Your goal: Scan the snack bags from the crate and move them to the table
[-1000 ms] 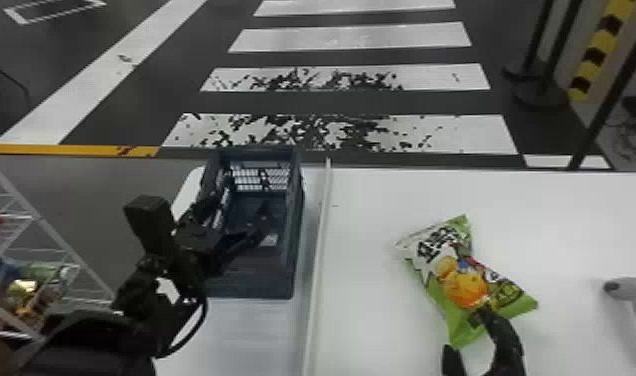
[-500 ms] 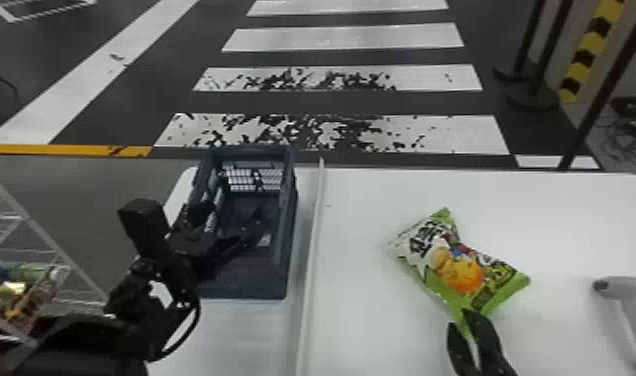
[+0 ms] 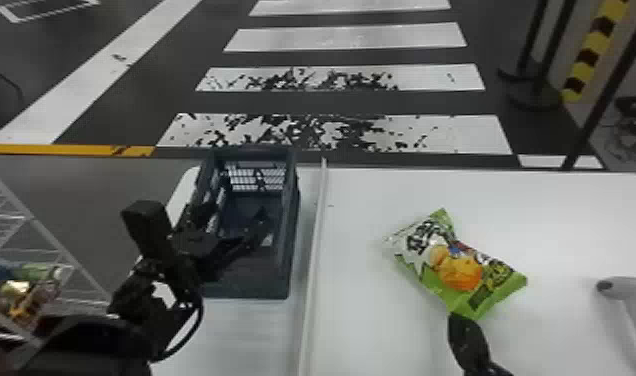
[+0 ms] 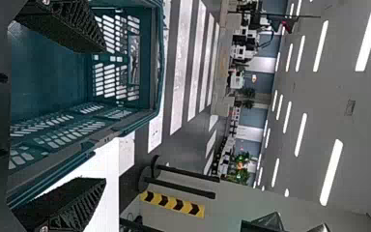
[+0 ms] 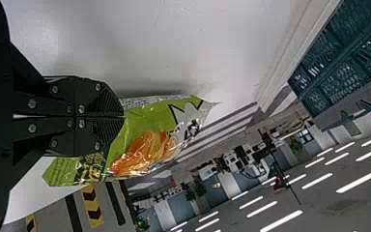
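Note:
The green snack bag (image 3: 462,270) lies on the white table, right of the divider strip. My right gripper (image 3: 459,320) is shut on the bag's near edge. Seen from the right wrist, the pressed-together fingers of the right gripper (image 5: 123,117) pinch the green snack bag (image 5: 149,135), which extends beyond the tips. On the left side, my left gripper (image 3: 238,215) hangs over the blue-grey crate (image 3: 292,235), fingers apart. In the left wrist view, the left gripper (image 4: 105,115) stands open with nothing between its fingers, beside the wall of the crate (image 4: 72,140).
A grey handheld scanner (image 3: 627,295) rests at the table's right side. The raised white divider strip (image 3: 313,265) runs between crate and bag. A wire rack (image 3: 47,240) with several colourful packages stands left of the table.
The right gripper's fingers were apart at the bag's near edge, came closer together, and are now closed on it. The left gripper has kept its place over the crate.

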### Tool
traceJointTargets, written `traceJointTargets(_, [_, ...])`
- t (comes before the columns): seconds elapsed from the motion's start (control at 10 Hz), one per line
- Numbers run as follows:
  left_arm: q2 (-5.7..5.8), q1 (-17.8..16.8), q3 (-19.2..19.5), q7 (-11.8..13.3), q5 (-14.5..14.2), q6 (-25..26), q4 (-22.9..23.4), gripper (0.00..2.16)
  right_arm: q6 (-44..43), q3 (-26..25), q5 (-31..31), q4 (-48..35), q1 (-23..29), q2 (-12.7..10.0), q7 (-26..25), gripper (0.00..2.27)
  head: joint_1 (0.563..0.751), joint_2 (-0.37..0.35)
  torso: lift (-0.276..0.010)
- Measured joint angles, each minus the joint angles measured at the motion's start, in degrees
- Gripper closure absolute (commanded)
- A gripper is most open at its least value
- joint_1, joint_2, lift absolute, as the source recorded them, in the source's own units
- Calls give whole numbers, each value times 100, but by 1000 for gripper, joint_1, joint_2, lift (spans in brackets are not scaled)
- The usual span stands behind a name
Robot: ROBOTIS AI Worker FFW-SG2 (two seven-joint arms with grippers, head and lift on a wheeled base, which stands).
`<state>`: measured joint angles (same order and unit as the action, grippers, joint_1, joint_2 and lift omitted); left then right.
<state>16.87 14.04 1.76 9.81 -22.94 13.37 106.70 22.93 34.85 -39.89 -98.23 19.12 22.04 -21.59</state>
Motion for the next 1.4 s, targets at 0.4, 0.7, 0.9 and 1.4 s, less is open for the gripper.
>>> traceJointTargets(0.4, [-16, 0, -8, 12, 7, -93, -26, 33, 809, -327, 666, -1573, 410, 11, 577, 2246, 695, 134, -95])
traceJointTargets(0.7, [-18, -22, -27, 12, 9, -94, -54, 33, 1615, -454, 1097, -2663, 561, 9, 832, 2246, 695, 130, -95])
traceJointTargets(0.9, [-26, -42, -50, 12, 9, -150, -114, 33, 2830, -447, 1462, -3370, 544, -60, 1109, 2246, 695, 122, -95])
traceJointTargets(1.4, [-33, -78, -104, 20, 15, -205, -176, 33, 5220, -611, 2794, -4647, 391, -513, 1209, 2246, 695, 131, -95])
